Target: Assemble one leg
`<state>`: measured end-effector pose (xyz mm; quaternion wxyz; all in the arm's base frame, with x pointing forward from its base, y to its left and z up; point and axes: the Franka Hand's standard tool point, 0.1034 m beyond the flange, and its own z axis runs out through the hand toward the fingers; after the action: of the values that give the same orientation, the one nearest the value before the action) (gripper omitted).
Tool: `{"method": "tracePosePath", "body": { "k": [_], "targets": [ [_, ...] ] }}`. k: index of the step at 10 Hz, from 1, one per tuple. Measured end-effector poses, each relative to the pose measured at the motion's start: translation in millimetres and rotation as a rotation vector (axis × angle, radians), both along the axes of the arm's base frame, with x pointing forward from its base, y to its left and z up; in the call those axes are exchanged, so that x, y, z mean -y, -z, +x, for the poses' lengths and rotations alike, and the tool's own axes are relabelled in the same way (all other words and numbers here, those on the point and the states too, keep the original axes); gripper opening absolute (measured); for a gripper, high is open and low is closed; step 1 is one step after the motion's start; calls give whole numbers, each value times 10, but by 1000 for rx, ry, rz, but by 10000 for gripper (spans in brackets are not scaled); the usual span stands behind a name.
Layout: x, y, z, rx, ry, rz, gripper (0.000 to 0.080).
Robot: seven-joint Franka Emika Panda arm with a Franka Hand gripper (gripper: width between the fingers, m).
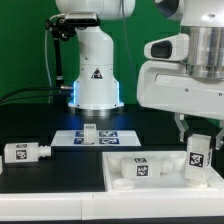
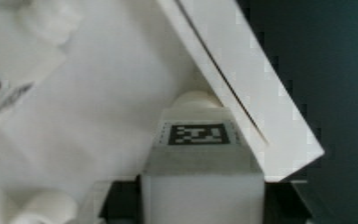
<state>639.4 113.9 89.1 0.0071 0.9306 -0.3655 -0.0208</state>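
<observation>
Black tabletop, white robot base at the back. On my exterior feed the gripper (image 1: 197,143) hangs over the panel (image 1: 122,160) toward the exterior view's right. It is clamped on the leg (image 1: 198,156), which stands roughly upright with its tag facing the camera. On the wrist feed I see the gripper (image 2: 202,192) squeezing the leg (image 2: 201,165), whose tip is beside the panel (image 2: 78,90) rim; I can't tell if they touch. A second leg (image 1: 25,152) lies well apart on the exterior view's left.
</observation>
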Motion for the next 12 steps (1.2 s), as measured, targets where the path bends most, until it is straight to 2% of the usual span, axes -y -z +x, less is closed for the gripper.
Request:
{"method": "tracePosePath", "body": {
  "k": [2,4,7,8,9,10,11,12],
  "targets": [
    [-6,6,10,19,288,7,285],
    [29,10,-19,81,534,60,286],
    [19,10,-21,77,495,57,285],
    [19,24,-24,85,286,51,462],
    [-5,70,-35,89,99,51,587],
    [-45,97,-56,87,-32,52,587],
    [-46,104,-65,88,-111,53,640],
    [-36,103,-62,89,-165,53,640]
  ]
}}
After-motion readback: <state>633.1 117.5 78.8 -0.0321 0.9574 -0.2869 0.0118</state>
